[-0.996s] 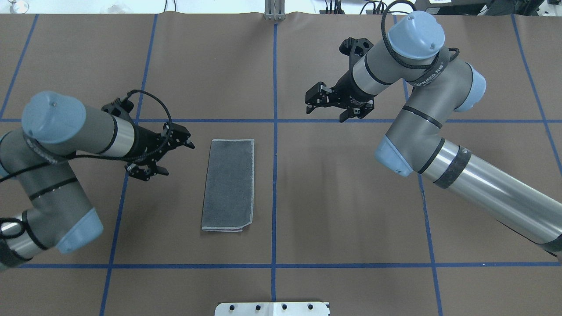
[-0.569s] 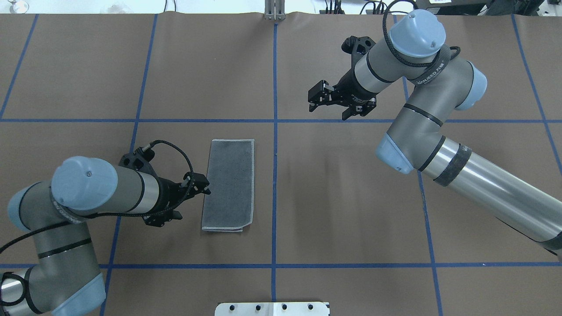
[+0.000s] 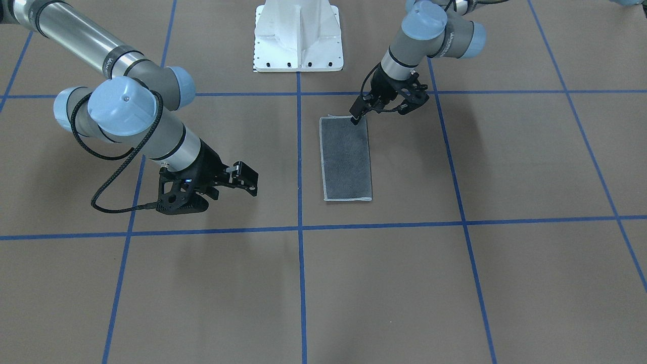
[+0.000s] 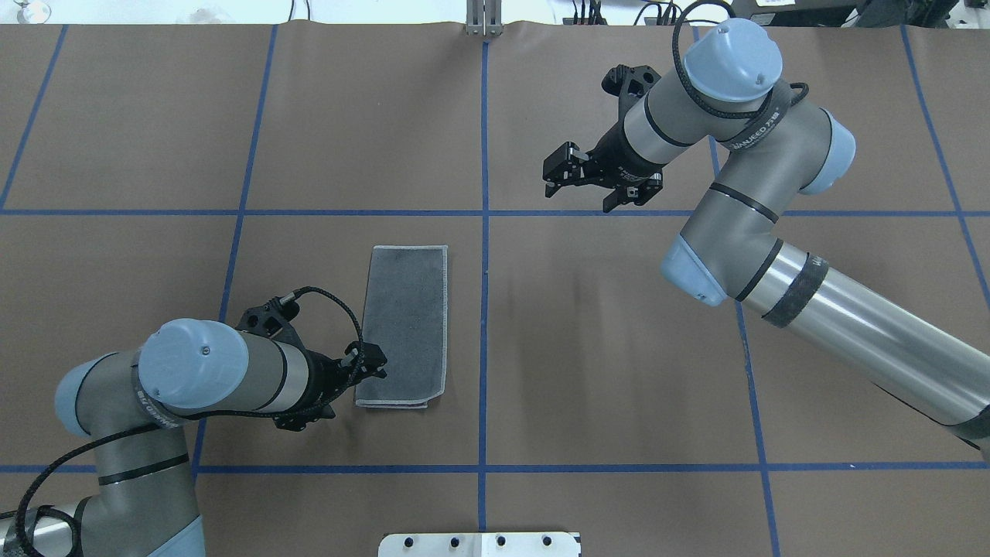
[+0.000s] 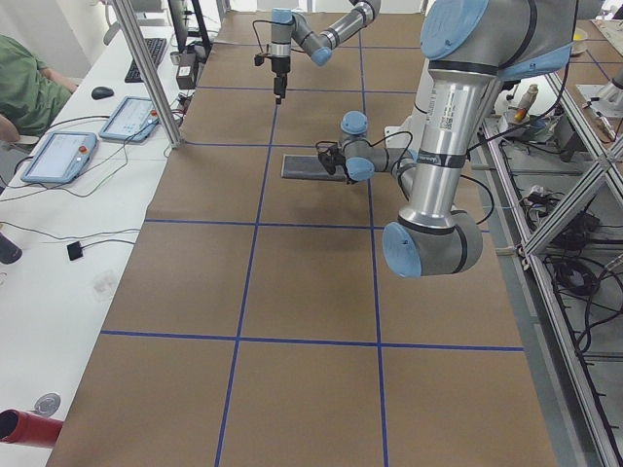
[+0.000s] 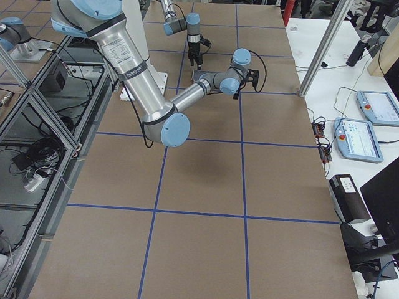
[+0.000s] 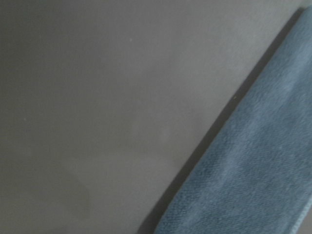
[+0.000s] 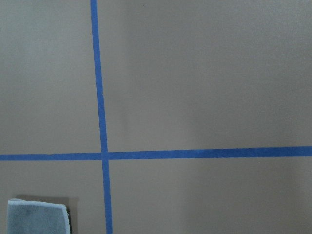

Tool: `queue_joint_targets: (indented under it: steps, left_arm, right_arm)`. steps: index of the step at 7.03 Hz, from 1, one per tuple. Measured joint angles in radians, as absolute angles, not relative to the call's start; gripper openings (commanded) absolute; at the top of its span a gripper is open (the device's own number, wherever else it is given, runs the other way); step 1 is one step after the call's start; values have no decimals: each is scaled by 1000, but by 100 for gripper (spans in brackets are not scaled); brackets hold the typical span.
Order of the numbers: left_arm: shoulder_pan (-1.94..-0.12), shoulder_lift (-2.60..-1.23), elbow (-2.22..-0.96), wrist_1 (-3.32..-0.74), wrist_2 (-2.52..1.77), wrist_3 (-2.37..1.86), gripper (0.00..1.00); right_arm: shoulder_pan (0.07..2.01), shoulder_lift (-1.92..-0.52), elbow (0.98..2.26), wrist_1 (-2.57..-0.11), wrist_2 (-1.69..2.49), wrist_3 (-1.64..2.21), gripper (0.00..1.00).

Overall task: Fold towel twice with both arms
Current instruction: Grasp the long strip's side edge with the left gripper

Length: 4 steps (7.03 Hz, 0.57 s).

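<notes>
Left gripper (image 4: pixel 352 391), jaws wide, dips low at the towel's (image 4: pixel 410 325) near corner; right gripper (image 4: pixel 578 193), also spread wide, hovers well apart.

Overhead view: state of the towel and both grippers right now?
Towel: folded once into a long strip, dark grey face up, flat on the table.
Left gripper: open, low at the towel's corner nearest the robot on its left, gripping nothing.
Right gripper: open, empty, over bare table, apart from the towel.
</notes>
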<state>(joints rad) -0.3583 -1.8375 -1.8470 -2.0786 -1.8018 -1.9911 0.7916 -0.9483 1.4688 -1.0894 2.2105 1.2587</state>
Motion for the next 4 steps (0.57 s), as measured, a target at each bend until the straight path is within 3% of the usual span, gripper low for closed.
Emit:
queue_joint_targets:
  steps: [4]
  left_arm:
    - [-330, -1848, -1838, -2079, -1772, -1988, 73]
  right_arm:
    - [792, -949, 1468, -1089, 2210, 1259, 100]
